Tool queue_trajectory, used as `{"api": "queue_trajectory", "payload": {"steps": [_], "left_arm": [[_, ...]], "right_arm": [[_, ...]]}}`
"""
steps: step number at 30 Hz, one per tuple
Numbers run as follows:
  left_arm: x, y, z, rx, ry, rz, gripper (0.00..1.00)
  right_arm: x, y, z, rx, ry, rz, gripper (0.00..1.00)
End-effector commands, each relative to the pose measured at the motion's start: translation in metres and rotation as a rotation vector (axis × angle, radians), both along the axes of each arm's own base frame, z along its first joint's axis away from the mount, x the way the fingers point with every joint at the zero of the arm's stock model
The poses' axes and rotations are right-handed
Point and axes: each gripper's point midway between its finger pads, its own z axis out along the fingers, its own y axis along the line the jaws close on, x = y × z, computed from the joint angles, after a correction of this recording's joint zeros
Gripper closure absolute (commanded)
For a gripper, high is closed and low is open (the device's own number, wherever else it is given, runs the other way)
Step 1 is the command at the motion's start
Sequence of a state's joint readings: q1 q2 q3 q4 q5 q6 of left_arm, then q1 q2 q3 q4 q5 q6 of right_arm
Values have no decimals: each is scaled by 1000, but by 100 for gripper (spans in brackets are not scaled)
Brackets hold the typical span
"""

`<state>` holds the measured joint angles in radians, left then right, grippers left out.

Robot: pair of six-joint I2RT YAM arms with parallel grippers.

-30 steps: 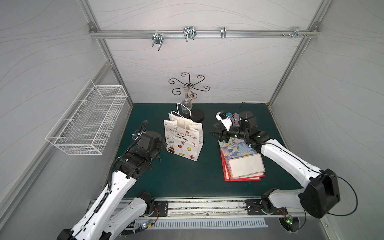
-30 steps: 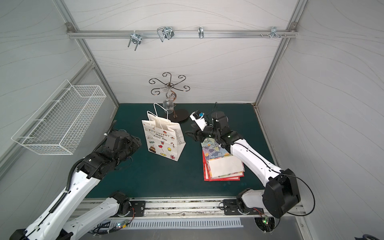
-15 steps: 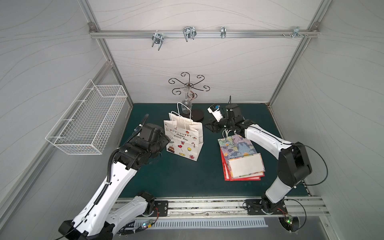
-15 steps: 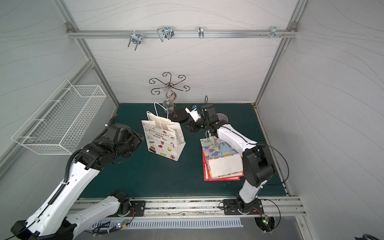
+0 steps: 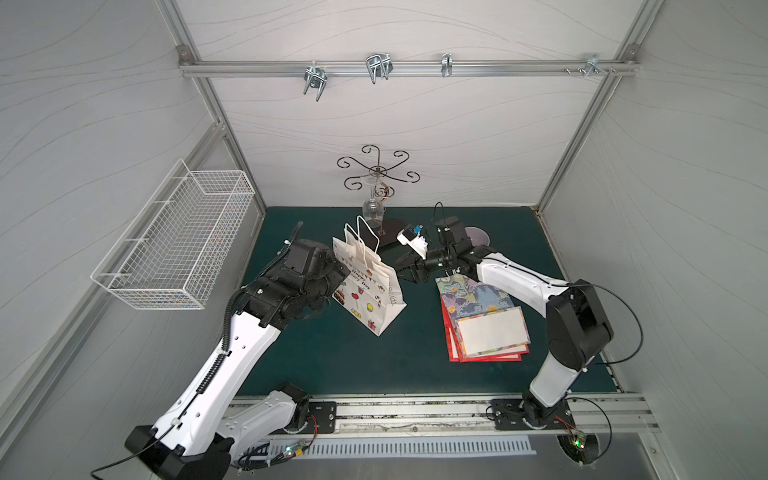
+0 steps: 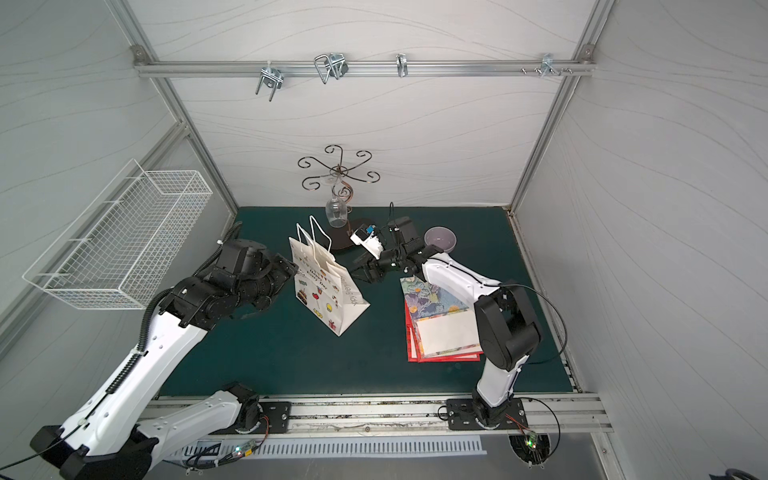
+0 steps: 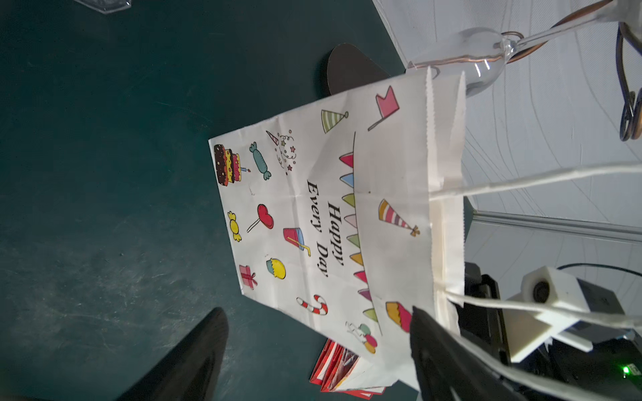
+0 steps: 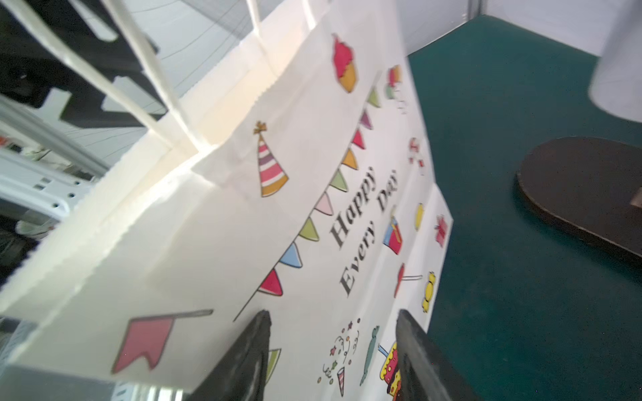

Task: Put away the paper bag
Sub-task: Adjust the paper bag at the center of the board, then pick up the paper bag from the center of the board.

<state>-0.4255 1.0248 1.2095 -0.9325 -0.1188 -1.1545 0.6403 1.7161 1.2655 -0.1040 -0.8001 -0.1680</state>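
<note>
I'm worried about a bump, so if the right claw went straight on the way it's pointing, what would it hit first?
Most likely the paper bag: the right claw points, jaws apart, squarely at its printed side, with nothing visible between. How near it is, I can't tell.

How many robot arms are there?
2. The left arm is between the wire basket and the paper bag. The right arm is on the bag's other side, by the flat stack. None seem hidden.

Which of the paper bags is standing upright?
The white Happy Every Day bag, handles up. The floral and red bags lie flat in a stack.
</note>
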Motion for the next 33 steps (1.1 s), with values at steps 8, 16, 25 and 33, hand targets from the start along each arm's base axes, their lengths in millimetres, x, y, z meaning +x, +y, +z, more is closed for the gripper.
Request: {"api": "queue_trajectory", "payload": {"steps": [8,16,25,33], "left_arm": [[-4,30,23,157,-81,30,19],[-55,32,39,275,-189,-268,23],[-64,-58,44,-49,-193,-669,21],[-9,-31,30,162,-93,-462,24]], "right_arm": [[-74,10,36,126,38,163,39],[-12,-28,29,14,-4,-156,38],[-6,-65,25,-83,-65,-243,37],[-13,-74,27,-82,-67,-265,37]]}}
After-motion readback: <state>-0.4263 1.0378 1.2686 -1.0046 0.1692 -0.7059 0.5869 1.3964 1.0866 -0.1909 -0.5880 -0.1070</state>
